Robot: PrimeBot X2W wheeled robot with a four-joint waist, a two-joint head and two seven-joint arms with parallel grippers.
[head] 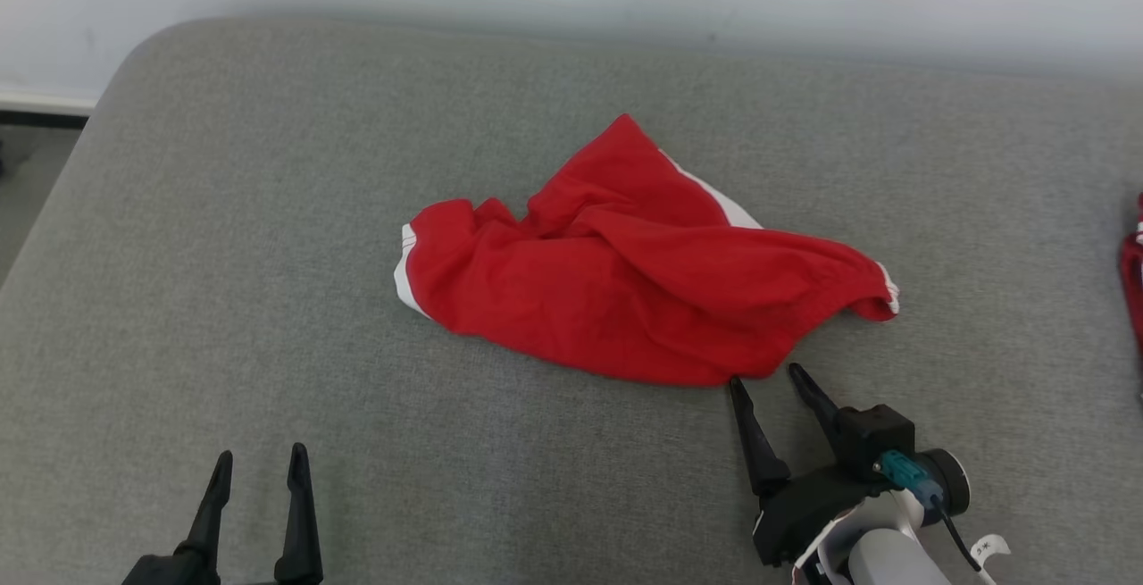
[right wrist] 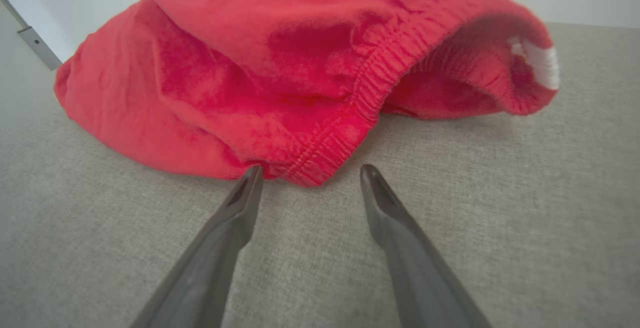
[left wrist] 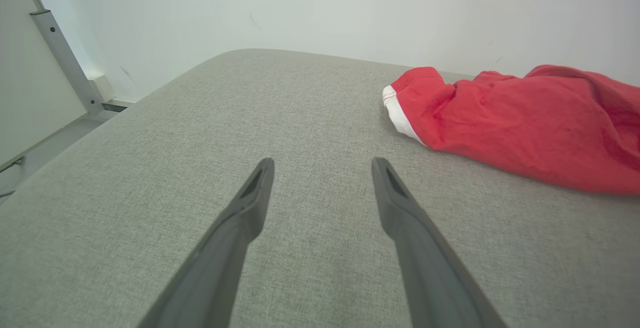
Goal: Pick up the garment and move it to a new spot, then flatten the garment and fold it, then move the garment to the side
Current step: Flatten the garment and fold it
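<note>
Lying crumpled near the centre of the head view, the red garment [head: 625,290] rests on the grey upholstered bench [head: 223,254], with white trim showing at its left end, along its upper right edge and at its far right tip. It is bunched and folded over itself, not flat.

The right claw [head: 764,375], at the lower right of that frame, is released, its two dark fingers spread and empty. Their tips sit just beside the garment's lower edge. In the right wrist view the same claw [right wrist: 311,168] points at the gathered elastic waistband [right wrist: 360,97], with the left fingertip at the very hem of the cloth [right wrist: 300,67]; whether it touches cannot be told.

The left claw [head: 261,451], at the lower left, is likewise released and holds nothing. In the left wrist view it [left wrist: 322,160] hangs over bare bench, with the garment [left wrist: 525,127] at the upper right, well apart.

Another red item [head: 1132,281] shows at the right edge of the head view.
</note>
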